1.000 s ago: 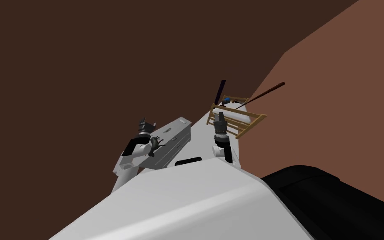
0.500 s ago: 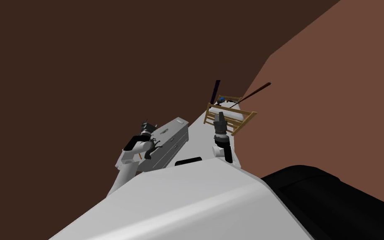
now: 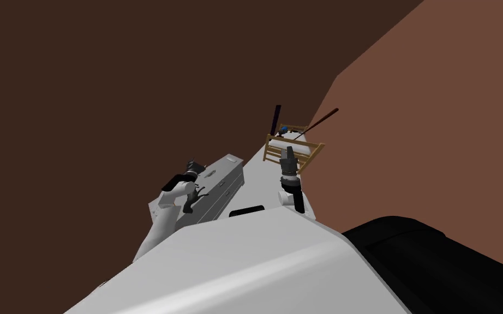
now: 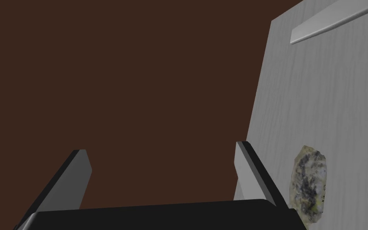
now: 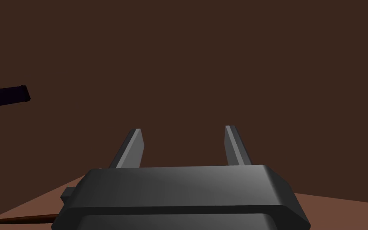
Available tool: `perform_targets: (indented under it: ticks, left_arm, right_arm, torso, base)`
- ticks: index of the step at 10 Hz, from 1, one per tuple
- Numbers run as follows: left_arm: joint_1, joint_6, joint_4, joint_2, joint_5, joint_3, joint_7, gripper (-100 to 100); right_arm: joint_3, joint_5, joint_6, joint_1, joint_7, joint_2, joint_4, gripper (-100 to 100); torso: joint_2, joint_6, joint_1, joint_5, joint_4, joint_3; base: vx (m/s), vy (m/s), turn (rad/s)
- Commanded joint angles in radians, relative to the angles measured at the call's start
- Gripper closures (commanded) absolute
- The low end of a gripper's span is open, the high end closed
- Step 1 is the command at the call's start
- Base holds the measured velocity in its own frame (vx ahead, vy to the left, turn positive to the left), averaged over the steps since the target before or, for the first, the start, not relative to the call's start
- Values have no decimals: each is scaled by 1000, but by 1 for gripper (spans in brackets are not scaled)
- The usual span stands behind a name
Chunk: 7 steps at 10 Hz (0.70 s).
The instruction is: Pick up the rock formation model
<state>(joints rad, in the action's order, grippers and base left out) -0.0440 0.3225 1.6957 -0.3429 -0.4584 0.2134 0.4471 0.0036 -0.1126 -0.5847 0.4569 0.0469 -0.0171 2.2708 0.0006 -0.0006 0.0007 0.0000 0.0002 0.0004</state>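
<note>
The rock (image 4: 310, 187), pale with dark speckles, lies flat on top of the grey chest (image 4: 331, 100), close to the chest's edge. The left gripper (image 4: 165, 175) hangs beside that edge with its two blades spread wide and nothing between them. It looks ready for a grasp but is not lined up: the rock sits just outside the nearer finger (image 4: 255, 175), and the gap faces bare brown wall. I'd say the hand needs to shift sideways over the chest before it can close on anything. The right gripper (image 5: 184, 147) is held out in front, spread and empty, pointing toward the wooden rack (image 3: 291, 150). It seems parked out of the way while the other arm works. Compared with a second ago, the whole head view has slid, with the rack and the wall corner further over, so the robot itself has turned. The left forearm has come up a little while the gripper has tipped slightly lower, bringing that hand nearer the chest top.
</note>
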Motion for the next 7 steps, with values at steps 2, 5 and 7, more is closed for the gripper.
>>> perform_targets:
  ticks: [2,5,7]
  left_arm:
    - [-38,73,-65,-24,-46,11,19,-100]
    - [-64,121,-128,-44,-79,19,29,-100]
    - [-90,164,-179,-64,-112,26,37,-100]
  right_arm:
    - [0,0,0,0,0,0,0,0]
    - [0,0,0,0,0,0,0,0]
    - [0,0,0,0,0,0,0,0]
  torso:
    - [0,-1,0,0,0,0]
    - [-1,0,0,0,0,0]
    - [-1,0,1,0,0,0]
  base:
    - [-6,-4,-143]
    - [-1,0,-134]
    - [5,3,-123]
